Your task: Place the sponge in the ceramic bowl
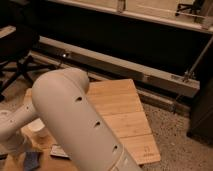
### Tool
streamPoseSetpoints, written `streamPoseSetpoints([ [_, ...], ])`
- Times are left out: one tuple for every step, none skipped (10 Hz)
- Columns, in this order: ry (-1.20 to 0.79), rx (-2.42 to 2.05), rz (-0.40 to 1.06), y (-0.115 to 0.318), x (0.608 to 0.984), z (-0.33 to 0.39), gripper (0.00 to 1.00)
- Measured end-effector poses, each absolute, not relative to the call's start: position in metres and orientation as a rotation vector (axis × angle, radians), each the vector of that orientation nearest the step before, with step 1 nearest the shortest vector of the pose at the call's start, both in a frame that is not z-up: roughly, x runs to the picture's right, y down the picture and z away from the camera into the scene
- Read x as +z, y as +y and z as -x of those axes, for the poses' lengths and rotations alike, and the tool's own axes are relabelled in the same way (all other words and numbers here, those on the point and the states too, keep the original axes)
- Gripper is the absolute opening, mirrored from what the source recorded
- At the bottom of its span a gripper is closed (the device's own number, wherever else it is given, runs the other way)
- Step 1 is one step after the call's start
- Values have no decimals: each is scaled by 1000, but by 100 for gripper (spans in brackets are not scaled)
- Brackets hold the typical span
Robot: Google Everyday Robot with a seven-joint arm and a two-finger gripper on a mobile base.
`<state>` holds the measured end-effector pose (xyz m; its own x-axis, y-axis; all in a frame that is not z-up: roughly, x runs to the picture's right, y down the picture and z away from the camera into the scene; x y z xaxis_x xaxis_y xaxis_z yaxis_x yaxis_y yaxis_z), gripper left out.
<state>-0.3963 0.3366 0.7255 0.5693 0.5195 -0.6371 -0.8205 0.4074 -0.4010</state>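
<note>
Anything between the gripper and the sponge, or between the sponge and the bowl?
Nothing visible separates the gripper, low at the left edge, from the sponge beside it. The ceramic bowl is in view, though the arm hides much of the table. The white bowl stands just behind the sponge.

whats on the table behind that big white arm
Showing beside the arm: the white ceramic bowl, the sponge and a dark packet on the wooden table. The gripper sits in the picture's lower left corner by the sponge. The ceramic bowl is just behind the sponge.

pincer [12, 149] low at far left
</note>
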Motion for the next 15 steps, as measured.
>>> streamPoseSetpoints([
  [456, 872, 765, 340, 726, 398, 46],
  [463, 862, 768, 341, 726, 400, 36],
  [470, 855, 770, 340, 727, 402, 24],
  [458, 854, 764, 334, 727, 406, 14],
  [435, 861, 755, 320, 719, 410, 5],
  [401, 877, 740, 297, 707, 412, 0],
  [348, 902, 725, 268, 688, 413, 0],
  [309, 926, 714, 244, 672, 411, 0],
  [258, 978, 692, 206, 652, 400, 0],
  [230, 1030, 671, 177, 643, 386, 0],
  [217, 1075, 654, 155, 640, 373, 0],
  [215, 1154, 631, 127, 644, 347, 0],
  [227, 1224, 609, 107, 655, 321, 0],
  [247, 1303, 585, 89, 671, 290, 0],
  [270, 1381, 567, 77, 692, 258, 0],
])
